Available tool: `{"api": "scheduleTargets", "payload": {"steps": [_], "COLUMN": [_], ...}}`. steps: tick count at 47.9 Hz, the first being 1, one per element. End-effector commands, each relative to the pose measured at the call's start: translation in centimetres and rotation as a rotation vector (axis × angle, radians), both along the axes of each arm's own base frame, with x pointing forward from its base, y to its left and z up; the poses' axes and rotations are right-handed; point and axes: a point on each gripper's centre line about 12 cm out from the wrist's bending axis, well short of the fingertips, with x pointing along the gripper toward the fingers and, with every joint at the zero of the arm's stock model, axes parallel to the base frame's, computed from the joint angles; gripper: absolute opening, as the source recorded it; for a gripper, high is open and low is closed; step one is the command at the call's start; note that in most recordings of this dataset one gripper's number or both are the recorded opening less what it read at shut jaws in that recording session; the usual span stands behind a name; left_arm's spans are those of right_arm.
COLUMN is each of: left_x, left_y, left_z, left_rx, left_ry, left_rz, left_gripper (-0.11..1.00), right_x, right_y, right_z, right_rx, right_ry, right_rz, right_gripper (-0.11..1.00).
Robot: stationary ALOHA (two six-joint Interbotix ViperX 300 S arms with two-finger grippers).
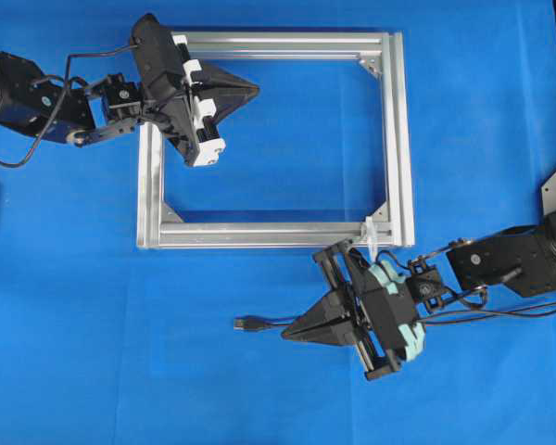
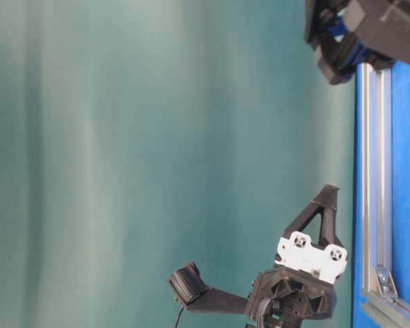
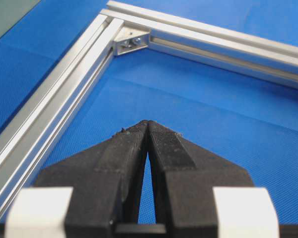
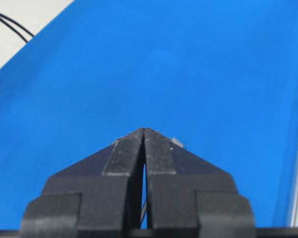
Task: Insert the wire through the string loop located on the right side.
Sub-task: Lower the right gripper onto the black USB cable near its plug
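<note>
Aluminium frame [image 1: 148,185] taken as landmark. Wire [image 1: 264,323] seen just below frame's lower bar, plug end pointing left, thin cable running under right gripper [image 1: 287,332]. String loop [image 1: 372,232] seen at frame's lower right corner, small, white, upright.

Right jaws pressed together, tips meeting; nothing visibly grasped. Left gripper [image 1: 252,90] parked over frame's upper left corner, jaws likewise clenched, empty.

Wire judged light, limp, prone to sagging; plug judged rigid. Grasp advised on cable just behind plug, so tip is steered into narrow, soft loop.
</note>
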Motion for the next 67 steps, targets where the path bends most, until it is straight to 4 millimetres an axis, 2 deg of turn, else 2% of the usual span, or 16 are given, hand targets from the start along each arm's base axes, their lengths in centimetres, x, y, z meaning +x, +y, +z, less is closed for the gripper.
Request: {"api": "scheduleTargets", "payload": {"steps": [1,6,10,14,21,24,31,36,54,67], "left_x": [0.5,0.5,0.5,0.5,0.5,0.5,0.5,0.5,0.4,0.4], "left_y": [0.0,0.0,0.0,0.0,0.0,0.0,0.0,0.0,0.0,0.0], "left_z": [1.7,1.8,1.8,1.7,1.7,1.7,1.8,1.7,1.6,1.6], "left_rx": [0.017,0.019,0.02,0.02,0.02,0.02,0.02,0.02,0.018,0.02], "left_ry": [-0.049,-0.05,-0.05,-0.048,-0.048,-0.048,-0.05,-0.048,-0.044,-0.044], "left_rz": [-0.006,-0.006,-0.006,-0.006,-0.007,-0.006,-0.007,-0.007,-0.006,-0.006], "left_gripper": [0.02,0.02,0.02,0.02,0.02,0.02,0.02,0.02,0.02,0.02], "right_x": [0.3,0.2,0.3,0.5,0.8,0.8,0.9,1.2,2.3,2.0], "right_y": [0.3,0.6,0.7,0.6,0.2,0.1,0.0,0.1,0.8,0.9], "right_z": [1.7,1.7,1.8,2.0,2.1,2.1,1.9,1.0,-4.1,-5.1], "right_rx": [0.028,0.038,0.048,0.065,0.088,0.096,0.102,0.102,0.113,0.114], "right_ry": [-0.03,-0.02,-0.021,-0.019,-0.018,-0.015,-0.007,0.014,0.129,0.159], "right_rz": [-0.001,0.004,0.001,-0.02,-0.066,-0.078,-0.091,-0.097,-0.16,-0.174], "right_gripper": [-0.06,-0.02,0.12,0.32,0.78,0.92,0.91,0.91,0.91,0.9]}}
